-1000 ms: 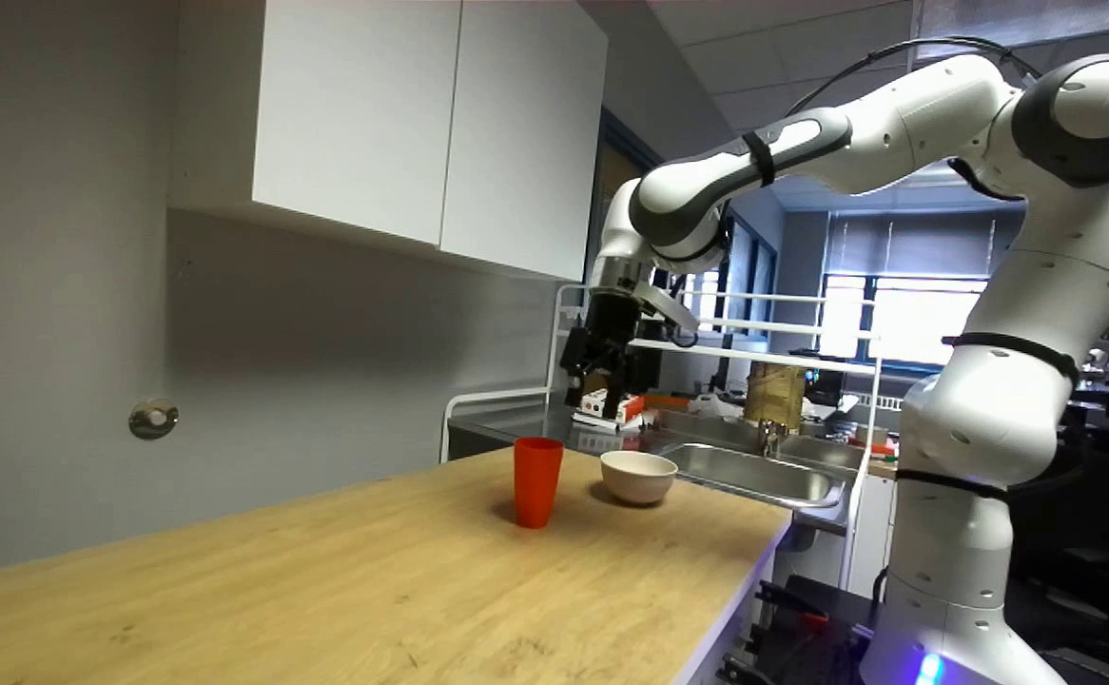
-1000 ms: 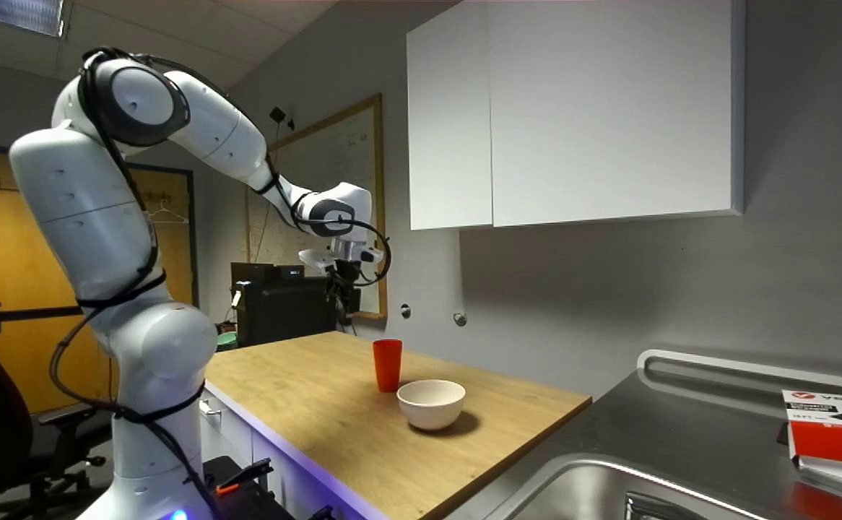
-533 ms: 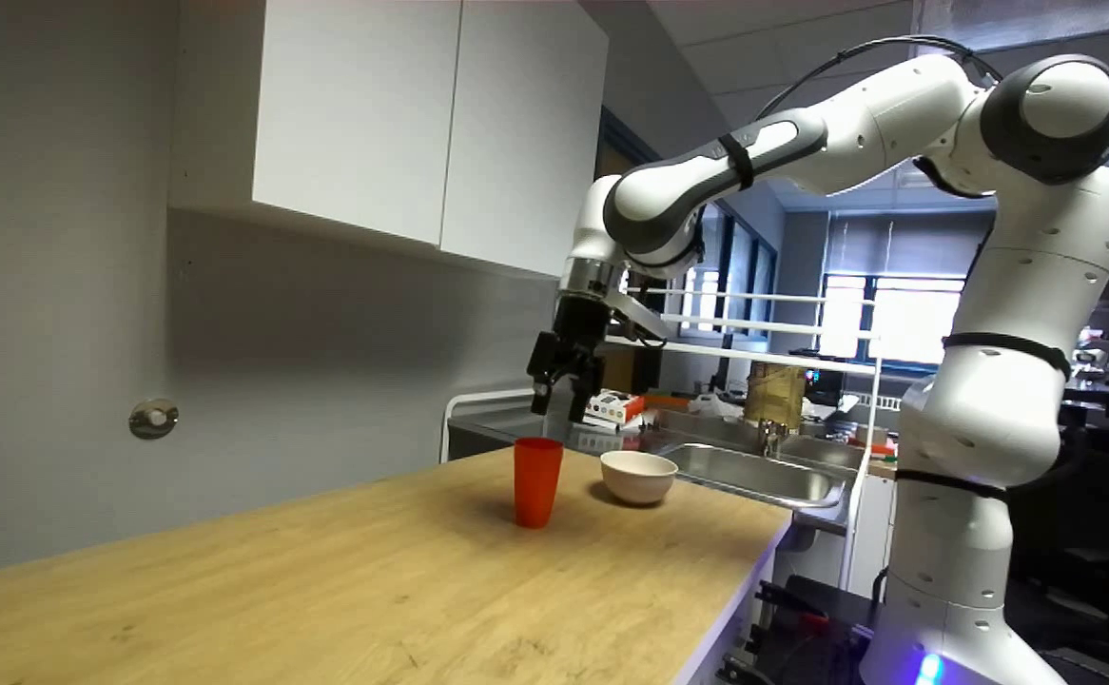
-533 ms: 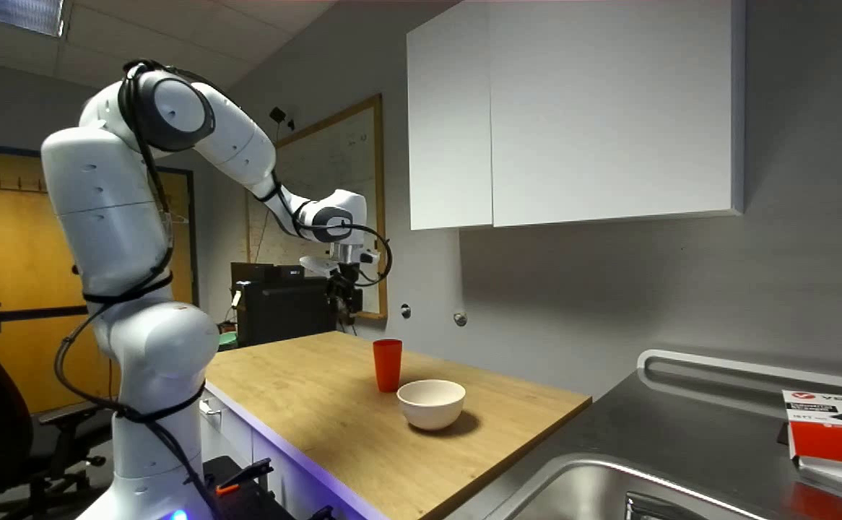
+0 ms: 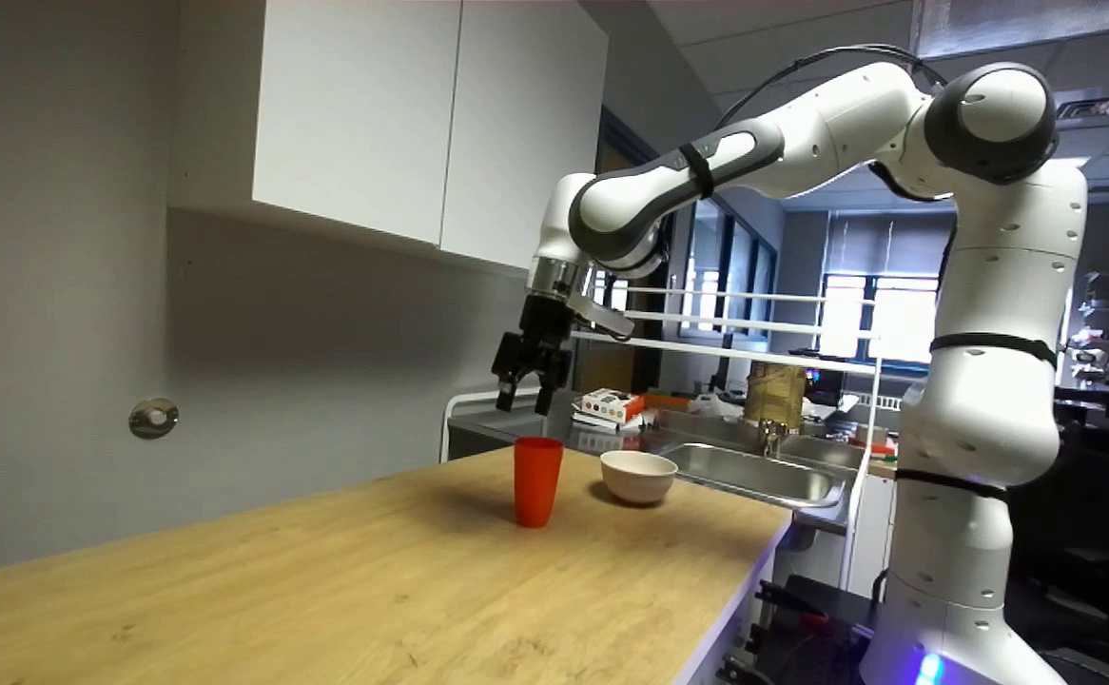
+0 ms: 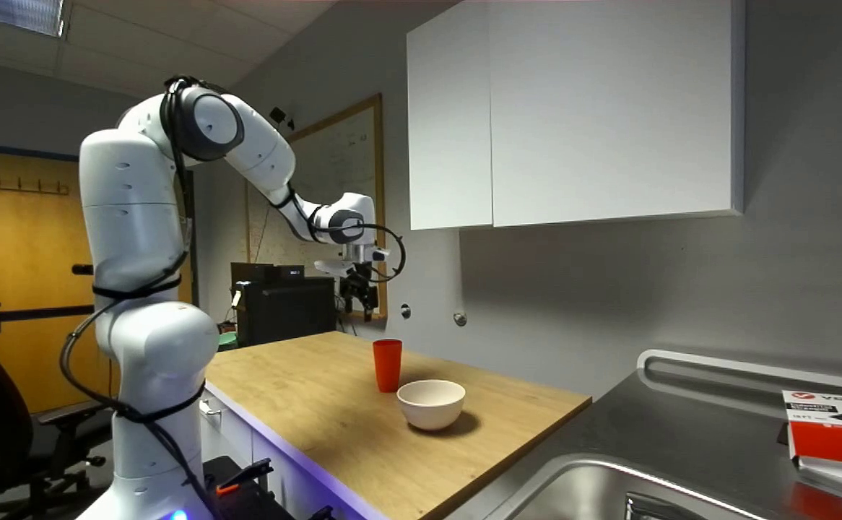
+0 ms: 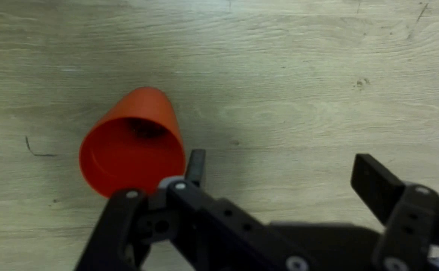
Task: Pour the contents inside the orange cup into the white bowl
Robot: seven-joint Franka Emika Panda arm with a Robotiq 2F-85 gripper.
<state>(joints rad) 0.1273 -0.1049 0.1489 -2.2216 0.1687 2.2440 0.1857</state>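
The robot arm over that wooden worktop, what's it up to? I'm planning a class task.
A robot arm is set to pour from the orange cup into the white bowl, it seems. Its open gripper hangs above the worktop, holding nothing; in the wrist view the cup shows to one side, not between the jaws. The cup stands upright with something dark at the bottom, too dim to identify, and the bowl stands apart beside it.

In an exterior view, a red-and-white box [image 6: 835,438] reads "VOLC", the rest unclear.
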